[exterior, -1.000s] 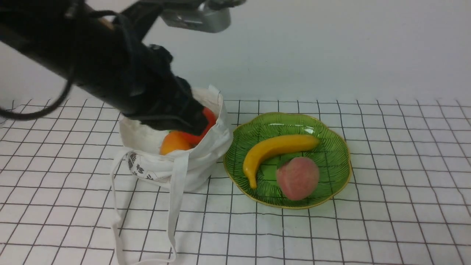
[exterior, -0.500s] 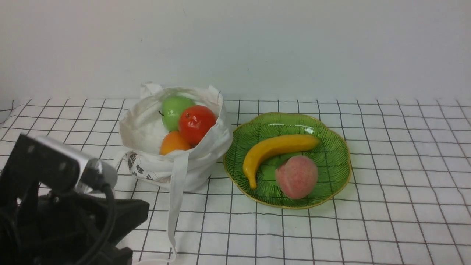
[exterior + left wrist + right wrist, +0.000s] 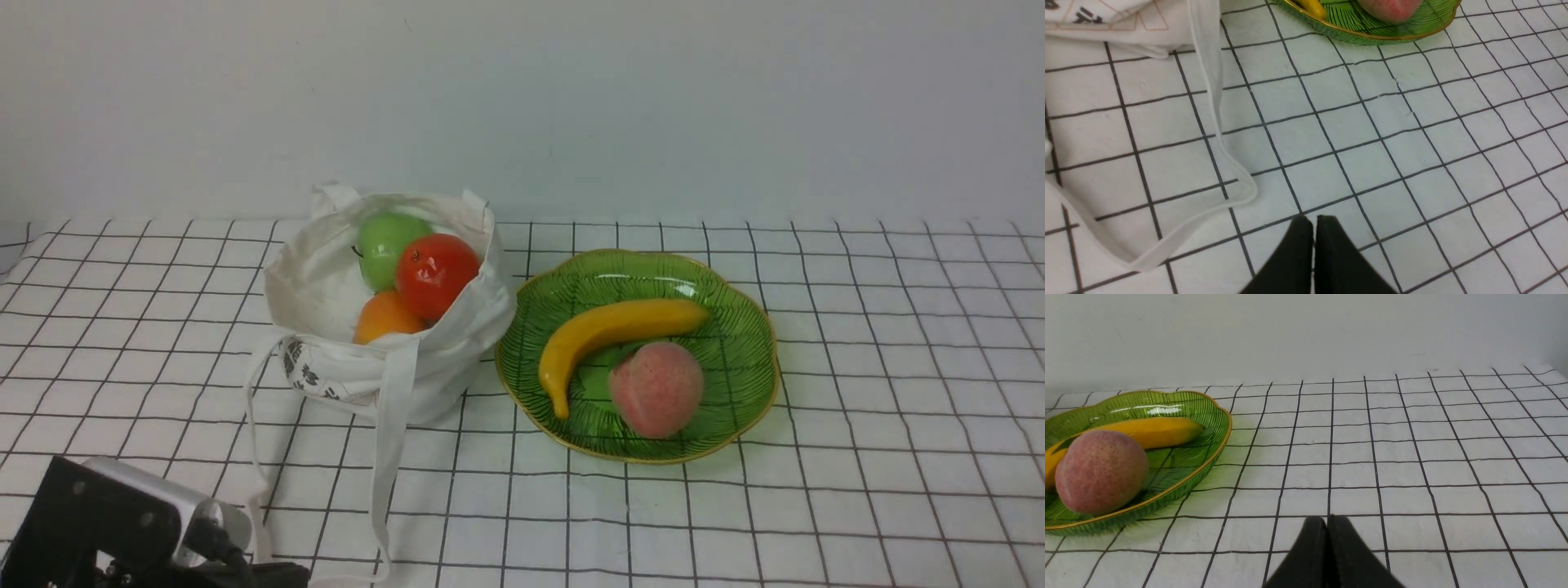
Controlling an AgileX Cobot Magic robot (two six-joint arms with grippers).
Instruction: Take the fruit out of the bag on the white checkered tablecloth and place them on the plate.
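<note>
Noting both pincers clenched, empty: left gripper (image 3: pixel 1314 222), right gripper (image 3: pixel 1327 522). Three fruit (image 3: pixel 437 273) remaining in bag (image 3: pixel 457 343); loose strap (image 3: pixel 392 441) risks snagging, toppling onto plate (image 3: pixel 735 425).

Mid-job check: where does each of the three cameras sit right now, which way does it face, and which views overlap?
Front view: between the arms, looking forward over the bag and plate; the left arm's wrist shows at the lower left corner.
Left wrist view: low over the tablecloth, facing the bag's strap and the plate's near rim; shut left gripper shows.
Right wrist view: low beside the plate, facing the wall; shut right gripper shows.
Shared: all three see the plate, peach and banana.
</note>
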